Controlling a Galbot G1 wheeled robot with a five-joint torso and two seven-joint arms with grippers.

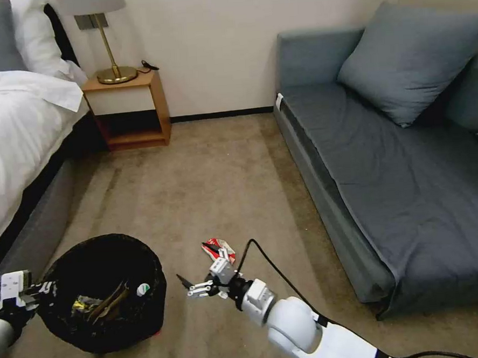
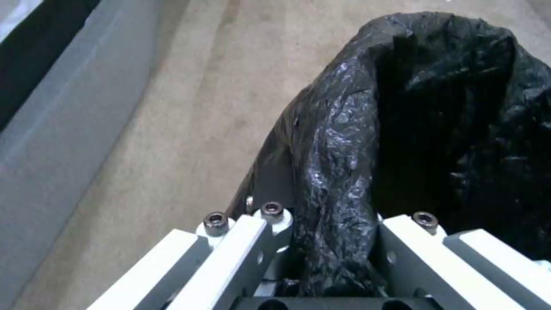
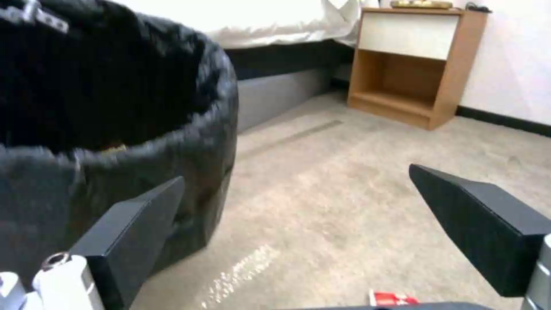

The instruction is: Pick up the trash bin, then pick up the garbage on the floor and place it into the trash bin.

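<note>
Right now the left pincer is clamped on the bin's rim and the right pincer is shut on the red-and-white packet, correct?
Not quite. The left pincer does clamp the trash bin by its rim, but the right pincer is open and empty, as the right wrist view shows; the red-and-white packet lies on the carpet beside it.

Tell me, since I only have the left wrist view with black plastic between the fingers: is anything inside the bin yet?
Observer: Yes. The head view shows the bin, gripped at its rim by the left gripper, holding a small bottle and some wrappers.
Operator: Anything lying on the floor?
Observer: A red-and-white packet lies on the carpet, right of the bin.
Operator: Where's the other arm?
Observer: The right gripper is open and empty, low between bin and packet.
</note>
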